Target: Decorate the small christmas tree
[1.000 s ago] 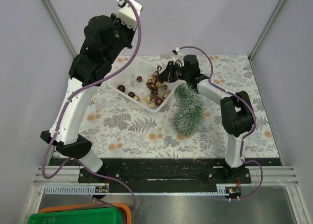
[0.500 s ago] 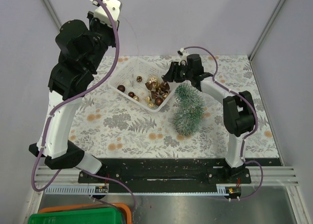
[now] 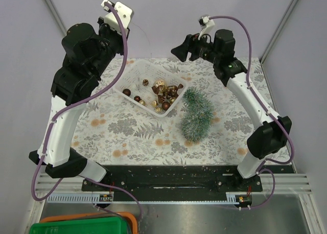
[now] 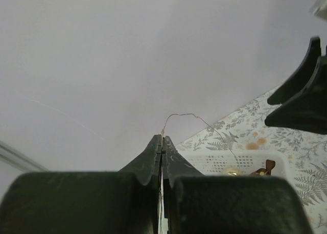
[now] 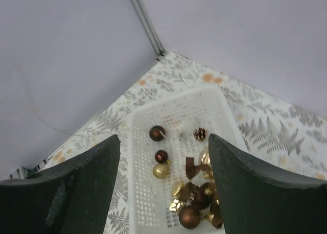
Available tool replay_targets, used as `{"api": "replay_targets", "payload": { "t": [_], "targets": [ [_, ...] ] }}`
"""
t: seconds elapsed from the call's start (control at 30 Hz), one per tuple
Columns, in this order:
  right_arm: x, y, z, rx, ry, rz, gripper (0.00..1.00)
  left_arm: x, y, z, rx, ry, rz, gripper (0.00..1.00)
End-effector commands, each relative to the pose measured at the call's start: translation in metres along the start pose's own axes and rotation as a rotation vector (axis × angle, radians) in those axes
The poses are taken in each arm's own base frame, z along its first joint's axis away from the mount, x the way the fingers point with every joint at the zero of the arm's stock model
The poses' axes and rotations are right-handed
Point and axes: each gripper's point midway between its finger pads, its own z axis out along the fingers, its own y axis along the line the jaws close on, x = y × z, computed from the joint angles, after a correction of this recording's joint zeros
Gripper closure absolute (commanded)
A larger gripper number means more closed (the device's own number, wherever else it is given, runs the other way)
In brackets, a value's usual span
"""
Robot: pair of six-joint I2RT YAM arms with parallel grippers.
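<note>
My left gripper (image 4: 162, 142) pinches one thin wire (image 4: 181, 114); right gripper (image 5: 163, 142) spread, raised near white mesh basket (image 5: 131, 157); one frosted-green bottle-brush tree (image 3: 196, 114) beside basket.

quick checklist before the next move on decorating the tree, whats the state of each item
1. Is the small christmas tree upright: not ok, it lies on its side on the tablecloth beside the white basket.
2. Hold of the left gripper: ok, fingers shut on a thin wire.
3. Wire's far end free: cannot tell; it runs down toward the basket and is lost there.
4. Is the right gripper ready: ok, fingers open and empty, raised above the basket.
5. Supply of ornaments: ok, brown and gold ones in the basket.
</note>
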Motion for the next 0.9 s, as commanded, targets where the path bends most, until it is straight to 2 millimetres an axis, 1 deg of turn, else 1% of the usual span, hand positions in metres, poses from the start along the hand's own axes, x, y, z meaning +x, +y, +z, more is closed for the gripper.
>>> {"api": "replay_targets", "payload": {
  "t": [0.0,0.17,0.3,0.4,0.43,0.5,0.53,0.57,0.6,0.63,0.67,0.73,0.77,0.8,0.87],
  "targets": [
    [-0.045,0.051,-0.015,-0.199,-0.065,-0.104,0.22,-0.008,-0.012,0.0,0.051,-0.034,-0.021,1.0],
    [-0.04,0.074,-0.006,-0.309,-0.023,-0.154,0.24,0.003,-0.024,0.012,0.085,-0.011,-0.029,1.0],
    [-0.032,0.081,0.006,-0.337,0.001,-0.167,0.24,0.003,-0.03,0.024,0.091,-0.015,-0.033,1.0],
    [-0.033,0.088,0.012,-0.369,0.011,-0.169,0.25,0.004,-0.036,0.031,0.104,-0.013,-0.037,1.0],
    [-0.033,0.088,0.014,-0.37,0.014,-0.169,0.25,0.004,-0.037,0.031,0.106,-0.014,-0.037,1.0],
    [-0.041,0.094,0.017,-0.381,0.006,-0.181,0.26,0.005,-0.039,0.033,0.11,-0.011,-0.038,1.0],
    [-0.039,0.094,0.021,-0.382,0.017,-0.177,0.27,0.003,-0.039,0.033,0.111,-0.014,-0.039,1.0],
    [-0.038,0.096,0.022,-0.388,0.027,-0.173,0.3,0.005,-0.04,0.034,0.112,-0.01,-0.038,1.0],
    [-0.039,0.097,0.024,-0.393,0.027,-0.176,0.36,0.005,-0.039,0.034,0.109,-0.009,-0.035,1.0],
    [-0.034,0.094,0.029,-0.381,0.048,-0.163,0.45,0.005,-0.039,0.034,0.107,-0.01,-0.032,1.0],
    [-0.034,0.093,0.031,-0.374,0.053,-0.162,0.53,0.004,-0.037,0.033,0.099,-0.013,-0.03,1.0],
    [-0.036,0.091,0.032,-0.359,0.055,-0.159,0.75,0.008,-0.036,0.036,0.089,-0.006,-0.02,0.99],
    [-0.039,0.091,0.031,-0.35,0.048,-0.157,0.92,0.008,-0.035,0.037,0.08,-0.007,-0.014,0.95],
    [-0.044,0.091,0.03,-0.337,0.032,-0.159,1.0,0.011,-0.035,0.039,0.075,-0.003,-0.009,0.82],
    [-0.057,0.094,0.026,-0.325,-0.002,-0.163,1.0,0.017,-0.034,0.043,0.053,0.007,-0.001,0.41]
  ]
}}
